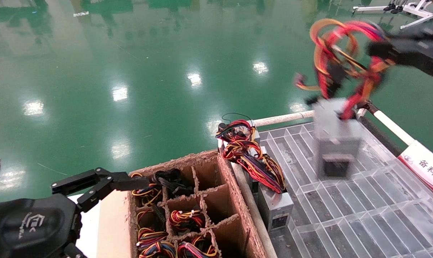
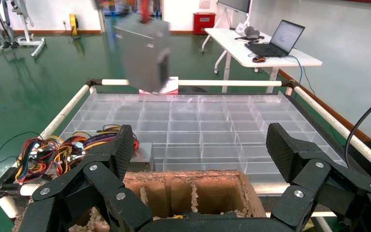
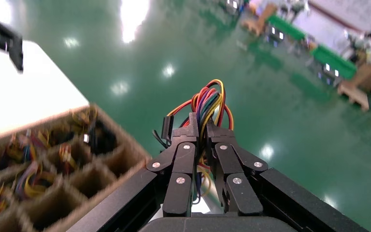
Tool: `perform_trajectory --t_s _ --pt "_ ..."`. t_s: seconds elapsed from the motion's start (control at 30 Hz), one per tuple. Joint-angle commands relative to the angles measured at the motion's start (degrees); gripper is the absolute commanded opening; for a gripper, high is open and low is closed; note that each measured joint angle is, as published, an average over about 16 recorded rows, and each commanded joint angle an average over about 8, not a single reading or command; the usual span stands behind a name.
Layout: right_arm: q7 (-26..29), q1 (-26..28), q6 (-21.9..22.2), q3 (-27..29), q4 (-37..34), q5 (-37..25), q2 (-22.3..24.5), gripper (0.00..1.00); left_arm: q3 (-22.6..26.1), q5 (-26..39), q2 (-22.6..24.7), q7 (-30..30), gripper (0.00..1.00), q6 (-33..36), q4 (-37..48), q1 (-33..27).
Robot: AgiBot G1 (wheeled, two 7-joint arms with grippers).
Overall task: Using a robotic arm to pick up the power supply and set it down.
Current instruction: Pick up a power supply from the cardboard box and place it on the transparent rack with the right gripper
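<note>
The power supply (image 1: 336, 143), a small grey metal box, hangs in the air over the far part of the clear divided tray (image 1: 363, 215). Its looped red, yellow and orange wires (image 1: 342, 53) rise from the box into my right gripper (image 1: 379, 50) at the upper right. The right wrist view shows that gripper (image 3: 202, 123) shut on the wire bundle (image 3: 207, 99). From the left wrist view the hanging box (image 2: 142, 53) is tilted and clear of the tray (image 2: 198, 116). My left gripper (image 1: 130, 182) stands open and empty at the near left, over the cardboard box (image 2: 193, 176).
A cardboard box (image 1: 234, 200) with dividers holds several wire bundles. In the tray, along the edge next to it, stand more grey units (image 1: 275, 209) with bundled wires (image 1: 252, 154). White rails edge the tray, and a labelled sign (image 1: 426, 168) is at its right. Green floor lies beyond.
</note>
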Motion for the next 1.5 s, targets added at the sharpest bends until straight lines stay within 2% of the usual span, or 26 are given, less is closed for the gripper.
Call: perform_trajectory --t_s 0.03,0.3,0.6,0.93,1.5 --pt "0.35 0.14 -2.03 0.41 -0.09 0.4 2.65 0.0 0.0 0.0 0.0 0.0 1.0 0.0 0.0 0.0" --pt "-1.38 -5.23 -5.66 0.1 -2.2 3.29 7.05 0.0 0.0 0.0 0.0 0.0 1.0 0.0 0.0 0.0" --pt "-5.99 -14.2 -5.53 -1.24 -4.35 6.35 7.69 0.0 0.01 0.0 0.0 0.0 1.0 0.0 0.0 0.0" --pt "-8.25 -19.11 -3.83 -3.45 -3.39 6.15 4.14 0.0 0.01 -0.01 0.0 0.0 1.0 0.0 0.0 0.0" --pt "-7.99 -18.47 -3.07 -7.92 -4.48 1.92 -5.13 0.0 0.02 -0.01 -0.01 0.01 1.0 -0.01 0.0 0.0"
